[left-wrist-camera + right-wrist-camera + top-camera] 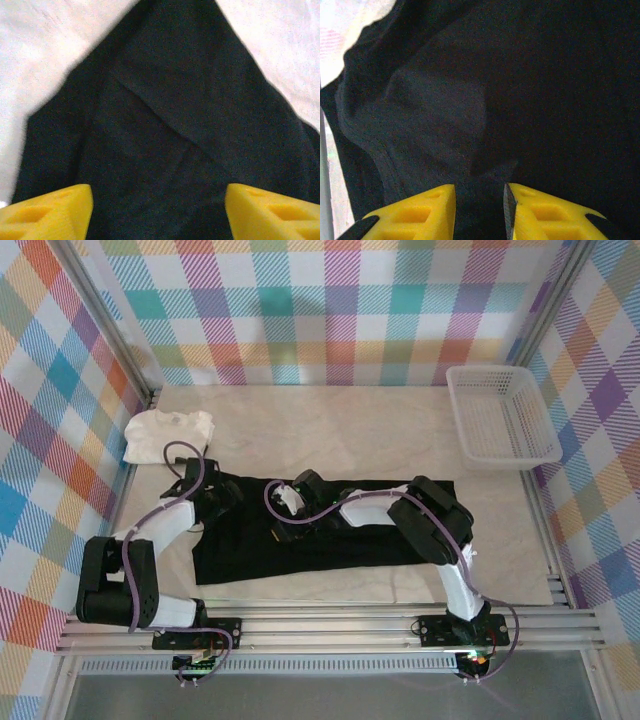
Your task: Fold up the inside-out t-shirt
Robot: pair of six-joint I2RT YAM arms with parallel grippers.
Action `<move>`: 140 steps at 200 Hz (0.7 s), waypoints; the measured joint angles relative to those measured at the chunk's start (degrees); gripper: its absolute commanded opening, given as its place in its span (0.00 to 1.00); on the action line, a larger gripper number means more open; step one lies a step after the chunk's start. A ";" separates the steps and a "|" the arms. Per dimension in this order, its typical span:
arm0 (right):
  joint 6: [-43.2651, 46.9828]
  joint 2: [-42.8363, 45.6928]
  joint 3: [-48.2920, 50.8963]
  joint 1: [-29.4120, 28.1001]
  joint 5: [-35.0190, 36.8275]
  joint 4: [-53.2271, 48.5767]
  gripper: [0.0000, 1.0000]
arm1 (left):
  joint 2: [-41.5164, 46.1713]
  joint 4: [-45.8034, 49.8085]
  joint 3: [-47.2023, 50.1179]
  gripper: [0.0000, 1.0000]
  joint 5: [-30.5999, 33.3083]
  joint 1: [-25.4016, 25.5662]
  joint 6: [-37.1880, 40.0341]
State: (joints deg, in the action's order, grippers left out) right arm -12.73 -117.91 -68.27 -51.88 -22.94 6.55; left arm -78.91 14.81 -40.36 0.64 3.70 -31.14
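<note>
Backdrop: bright plaid walls (330,310) box in a pale, marble-look table (350,430), and both arms reach in from the near rail.
T-shirt: the black inside-out t-shirt (340,545) lies spread across the near middle of the table, wider than it is deep, its left edge by the left arm and its right edge under the right arm's elbow.
Left gripper: over the shirt's left end we go. The left gripper (159,210) has its yellow fingers (50,210) spread wide, with nothing between them but the cloth lying below.
Under the left gripper: a diagonal fold line crosses the black fabric, which narrows to a point at the top of the wrist view, with bare table on both sides.
Right gripper: this one is over the shirt's middle. The right gripper (480,210) shows only a narrow slot between its fingers, close above the dark fabric.
Right grip: the cloth rumples and rises towards that slot, but I cannot tell whether a fold is pinched.
White garment: a small cream t-shirt (168,433) sits bunched at the back left, just apart from the black one.
Basket: a white mesh basket (500,415) stands at the back right, well apart from the shirt.
</note>
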 measured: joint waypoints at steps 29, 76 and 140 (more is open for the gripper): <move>-0.09 0.83 -0.42 0.00 0.59 -2.25 0.37 | 1.62 -0.22 0.02 0.90 2.64 -2.93 0.90; 0.17 7.78 0.24 0.00 1.25 -5.81 0.40 | -1.25 0.26 -0.04 1.00 2.82 -3.87 3.56; 0.26 8.81 0.46 0.17 1.22 -6.21 0.40 | -5.16 1.55 -0.11 1.00 -0.72 -3.37 5.73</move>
State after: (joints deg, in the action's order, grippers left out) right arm -12.47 -109.10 -67.81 -51.70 -21.71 0.34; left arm -84.07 16.36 -40.47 -0.08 0.34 -25.41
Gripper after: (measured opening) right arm 0.399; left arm 0.999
